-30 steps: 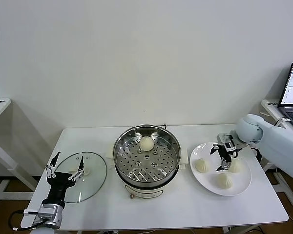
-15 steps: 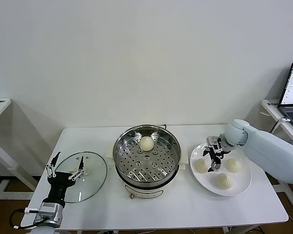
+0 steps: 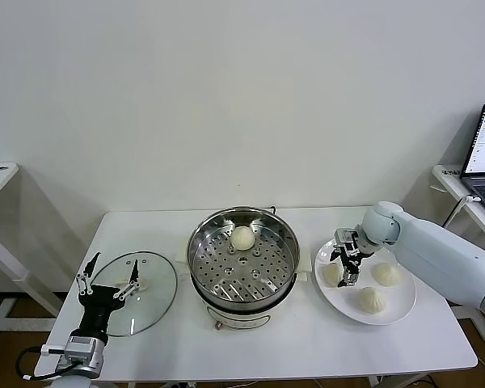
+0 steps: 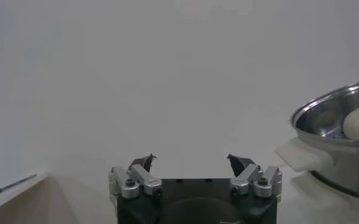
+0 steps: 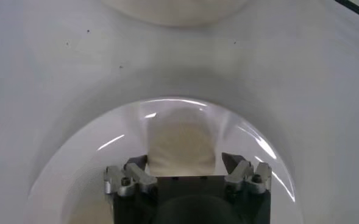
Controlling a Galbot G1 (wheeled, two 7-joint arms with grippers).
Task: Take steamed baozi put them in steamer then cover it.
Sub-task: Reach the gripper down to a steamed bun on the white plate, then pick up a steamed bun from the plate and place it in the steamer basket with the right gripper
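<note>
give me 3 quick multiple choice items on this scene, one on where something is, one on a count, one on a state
1. Where does the glass lid lie?
A. on the steamer
B. on the table, on the robot's left of the steamer
C. on the plate

2. How many baozi sit in the steamer?
A. none
B. one
C. three

3. The left pincer is:
A. open, holding nothing
B. shut on the lid
C. out of view

Key: B, the lid rests flat beside the pot; B, a single bun lies on the tray; A, its fingers stand apart over the lid.

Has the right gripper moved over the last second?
Yes. The right gripper has shifted toward the steamer, from the plate's middle to the bun nearest it.
</note>
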